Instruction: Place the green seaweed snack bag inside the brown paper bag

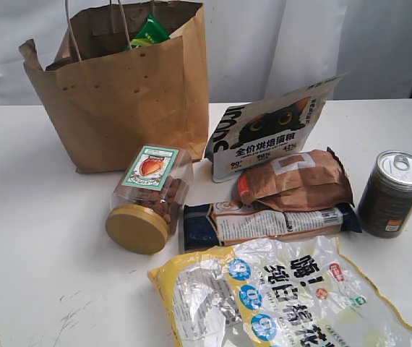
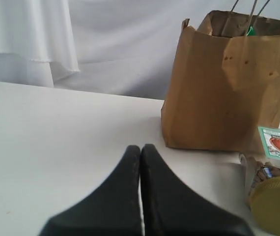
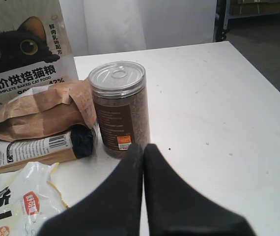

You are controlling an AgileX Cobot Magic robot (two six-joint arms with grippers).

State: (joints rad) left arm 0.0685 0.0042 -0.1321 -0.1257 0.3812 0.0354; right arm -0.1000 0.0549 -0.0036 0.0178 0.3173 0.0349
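Green seaweed snack bag (image 1: pixel 150 32) sits inside brown paper bag (image 1: pixel 126 94) at far left, only its top corner poking out. Left gripper (image 2: pixel 140 152) is pinched closed, empty, high over table (image 2: pixel 56 132), well apart from both. Right gripper (image 3: pixel 144 150) is closed too, empty, near can (image 3: pixel 119 108) at right.

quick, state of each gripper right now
Left black gripper: closed, holding nothing.
Right black gripper: closed, holding nothing.
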